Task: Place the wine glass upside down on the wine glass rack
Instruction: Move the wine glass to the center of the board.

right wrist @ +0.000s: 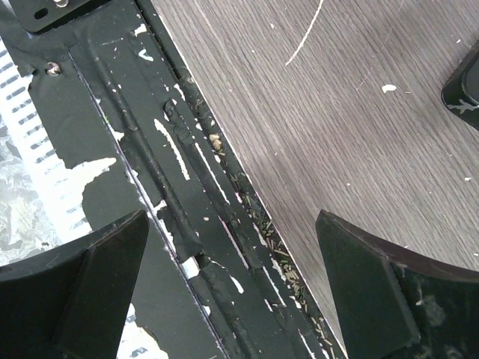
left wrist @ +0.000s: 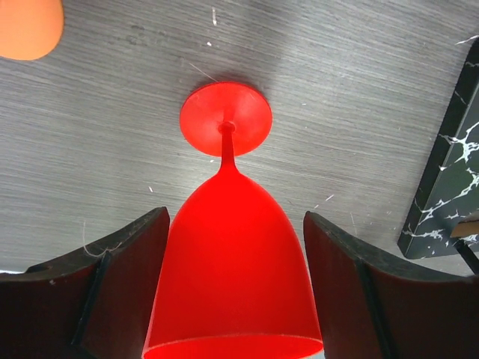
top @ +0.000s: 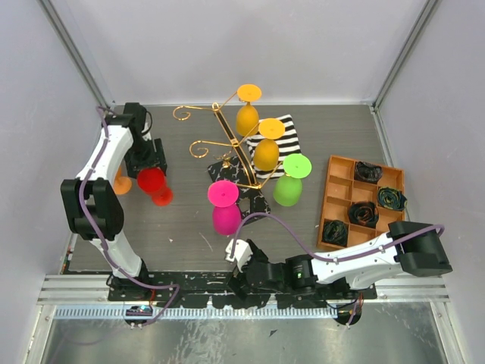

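Two claws on this rig, and only my left claw (left wrist: pixel 236 218) is busy. It's clamped around the glossy red plastic-looking wine glass (left wrist: pixel 236 262), with a dark pad pressed against each side of the bowl as far as I can see. My right claw (right wrist: pixel 232 221) is spread wide with nothing in it, parked over the scuffed black strip at the near edge of the grey wood-grain table (top: pixel 182 227).

The red glass sits close to the table's left edge, about midway between the far and near edges. Its bowl is up and its round foot points down at the tabletop, though I can't tell if the foot is touching.

My guess is it's light and stiff, but that smooth tapered bowl looks slippery. It could squirt out of a hard squeeze, and the skinny stem is the weak spot. Holding it at the widest part of the bowl seems right, since that leaves the stem and foot free to slide into a hook.

The tall gold wire wine glass rack (top: pixel 227 144) with curly scroll arms stands mid-table towards the far edge, on a black white-veined square base. Two orange glasses (top: pixel 246 117) hang on it foot-up.
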Robot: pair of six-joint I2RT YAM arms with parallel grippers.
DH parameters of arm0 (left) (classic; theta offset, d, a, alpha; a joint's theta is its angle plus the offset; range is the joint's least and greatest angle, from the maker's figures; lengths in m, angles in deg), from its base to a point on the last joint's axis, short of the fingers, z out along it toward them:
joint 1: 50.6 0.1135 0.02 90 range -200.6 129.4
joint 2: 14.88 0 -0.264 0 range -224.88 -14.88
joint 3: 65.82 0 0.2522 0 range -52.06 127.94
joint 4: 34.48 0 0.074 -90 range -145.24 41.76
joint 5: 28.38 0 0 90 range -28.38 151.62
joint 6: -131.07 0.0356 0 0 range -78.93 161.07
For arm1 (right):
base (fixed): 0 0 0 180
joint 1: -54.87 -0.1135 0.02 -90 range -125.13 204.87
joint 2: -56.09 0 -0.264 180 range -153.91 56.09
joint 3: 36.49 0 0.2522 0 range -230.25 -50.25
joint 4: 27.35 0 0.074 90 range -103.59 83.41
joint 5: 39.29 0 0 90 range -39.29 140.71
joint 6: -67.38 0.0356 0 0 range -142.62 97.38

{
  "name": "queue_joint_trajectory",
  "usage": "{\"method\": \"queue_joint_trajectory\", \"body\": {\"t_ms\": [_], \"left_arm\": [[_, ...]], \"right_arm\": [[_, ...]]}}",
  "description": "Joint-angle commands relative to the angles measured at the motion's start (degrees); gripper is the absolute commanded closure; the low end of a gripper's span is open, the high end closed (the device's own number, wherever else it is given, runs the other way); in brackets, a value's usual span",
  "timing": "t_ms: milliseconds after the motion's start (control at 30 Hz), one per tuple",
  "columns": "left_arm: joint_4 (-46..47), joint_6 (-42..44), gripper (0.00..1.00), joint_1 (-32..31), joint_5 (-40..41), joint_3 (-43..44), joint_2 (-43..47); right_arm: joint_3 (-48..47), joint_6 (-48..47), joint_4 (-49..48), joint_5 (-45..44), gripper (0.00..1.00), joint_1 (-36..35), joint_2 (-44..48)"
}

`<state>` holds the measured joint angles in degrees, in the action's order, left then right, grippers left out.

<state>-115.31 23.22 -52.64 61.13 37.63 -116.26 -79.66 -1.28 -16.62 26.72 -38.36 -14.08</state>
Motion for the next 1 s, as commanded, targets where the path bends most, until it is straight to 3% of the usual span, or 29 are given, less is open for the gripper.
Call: {"method": "queue_joint_trajectory", "body": {"t_ms": [0,533,733,967], "left_arm": [[0.41,0.33,0.2,0.02,1.01,2.65,1.21],[1.86,0.85,0.16,0.02,2.63,11.03,3.29],[4.16,1.32,0.13,0.02,4.41,9.95,11.09],[9.71,1.98,0.13,0.02,3.91,0.22,25.06]], "right_arm": [[-2.57,0.42,-2.63,-1.84,0.0,0.23,0.25],[-5.79,-0.09,-5.35,-7.24,0.0,0.15,-2.56],[-10.19,-2.9,-7.86,-10.19,0.0,-0.69,-8.07],[-18.17,-4.92,-9.72,-12.38,0.0,-1.61,-18.14]]}}
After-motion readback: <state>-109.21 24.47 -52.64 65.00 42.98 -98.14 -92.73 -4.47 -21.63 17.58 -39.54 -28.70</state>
